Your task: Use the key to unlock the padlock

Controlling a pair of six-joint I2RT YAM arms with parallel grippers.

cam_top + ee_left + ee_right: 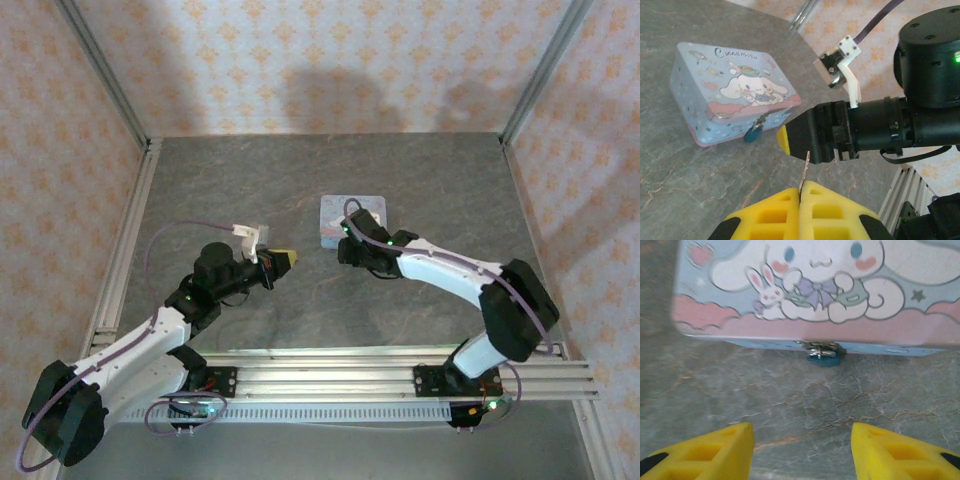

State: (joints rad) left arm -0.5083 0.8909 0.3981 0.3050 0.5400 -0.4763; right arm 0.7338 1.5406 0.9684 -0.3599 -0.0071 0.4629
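The padlock (825,356) hangs from the small metal clasp on the front wall of the tin (715,100), just under the lid's edge. Its little blue body rests against the wall and seems to reach down to the bench (790,395). It hangs roughly upright. I can't make out which way its keyhole faces, because it is too small and soft in both close views.

The right end effector (801,432) is the nearer one. The lock sits straight ahead of it and a touch to its right, with bare bench between them. Its yellow ribbed fingers (715,450) stand moderately apart and hold nothing.

The left end effector (800,192) is pinched shut on the key (806,164), a thin pale metal sliver sticking straight out past the fingertips. From there the padlock lies ahead and off to the left, well apart, and the right arm's black wrist reaches across just beyond the key. The key's long axis does not point at the lock, so I'd judge it needs turning towards it.

The tin is pale blue painted metal with rounded corners, a pink band and a white cartoon dog on the lid. The bench is grey with a matte, stone-veined look.
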